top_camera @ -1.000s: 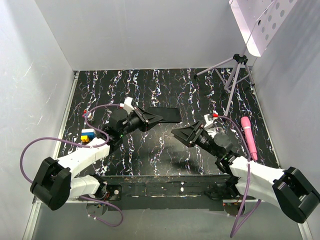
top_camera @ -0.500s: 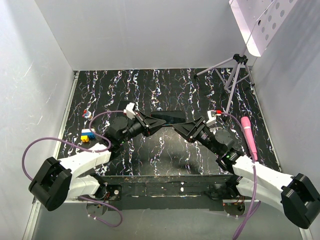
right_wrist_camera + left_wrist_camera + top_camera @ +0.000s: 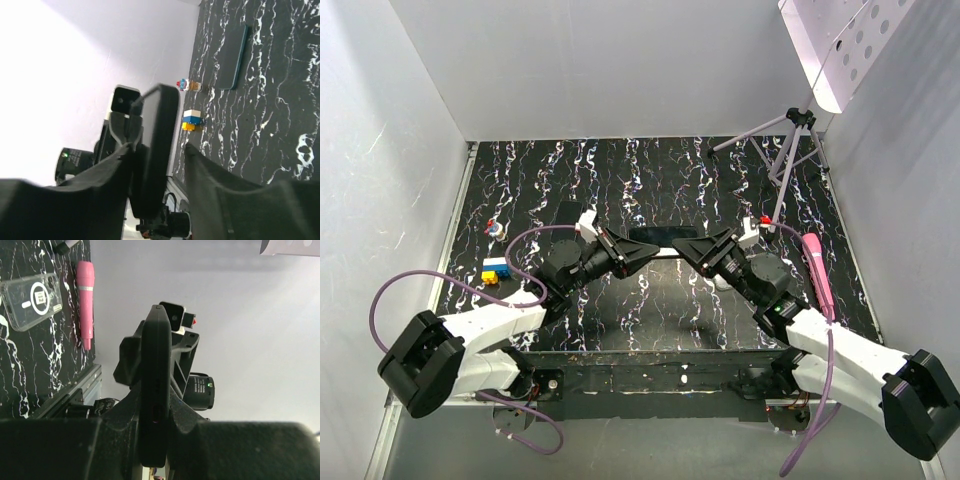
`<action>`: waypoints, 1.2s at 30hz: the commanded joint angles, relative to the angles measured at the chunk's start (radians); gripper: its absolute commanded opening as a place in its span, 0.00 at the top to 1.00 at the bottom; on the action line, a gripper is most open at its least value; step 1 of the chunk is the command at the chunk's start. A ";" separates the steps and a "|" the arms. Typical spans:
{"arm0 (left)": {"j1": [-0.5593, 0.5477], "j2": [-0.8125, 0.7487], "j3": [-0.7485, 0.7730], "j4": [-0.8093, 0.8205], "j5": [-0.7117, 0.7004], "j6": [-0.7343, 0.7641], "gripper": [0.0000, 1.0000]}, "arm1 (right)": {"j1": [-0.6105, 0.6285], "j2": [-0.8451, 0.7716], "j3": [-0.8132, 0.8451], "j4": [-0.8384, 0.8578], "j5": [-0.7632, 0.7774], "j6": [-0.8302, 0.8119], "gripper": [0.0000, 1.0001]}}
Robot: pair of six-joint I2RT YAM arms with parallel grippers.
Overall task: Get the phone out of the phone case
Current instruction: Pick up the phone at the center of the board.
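Matte black phone case (image 3: 155, 390), thin, edge-on

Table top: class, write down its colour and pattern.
The table top is black with white marble-like veins; the top external view shows it best.

a pink cylinder (image 3: 817, 272) lies near the right edge of the black, white-veined surface (image 3: 650, 175), with a clear ring-marked case (image 3: 31, 297) beside it. a tripod (image 3: 788, 150) stands far right. toy blocks (image 3: 495, 270) and a small figure (image 3: 495, 228) sit left, near a dark phone (image 3: 234, 56).
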 commanded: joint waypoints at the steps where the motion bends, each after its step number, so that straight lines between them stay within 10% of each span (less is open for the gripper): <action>1: -0.029 -0.030 -0.001 0.086 -0.003 -0.002 1.00 | -0.040 0.032 0.086 -0.009 -0.008 -0.042 0.64; 4: -0.032 -0.050 -0.004 0.049 0.005 0.037 1.00 | -0.054 0.051 0.112 -0.009 -0.092 -0.095 0.97; 6: -0.032 -0.073 0.008 -0.045 0.034 0.097 0.98 | -0.061 0.054 0.118 0.001 -0.139 -0.143 0.99; 10: -0.032 -0.159 0.037 -0.367 0.037 0.255 0.36 | -0.090 -0.014 0.112 -0.067 -0.209 -0.230 0.99; 13: -0.020 -0.238 0.085 -0.631 -0.021 0.428 0.16 | -0.129 -0.078 0.162 -0.246 -0.274 -0.333 0.99; 18: -0.014 -0.358 0.253 -1.087 -0.295 0.735 0.15 | -0.185 -0.129 0.283 -0.572 -0.394 -0.540 0.99; 21: -0.014 -0.403 0.270 -1.088 -0.332 0.875 0.16 | -0.219 -0.108 0.349 -0.701 -0.517 -0.611 0.99; 27: -0.009 -0.231 0.355 -0.979 0.144 1.064 0.10 | -0.251 -0.006 0.416 -0.708 -0.753 -0.630 0.99; 36: -0.008 -0.107 0.320 -0.807 0.419 1.010 0.19 | -0.255 0.037 0.345 -0.470 -0.982 -0.505 0.99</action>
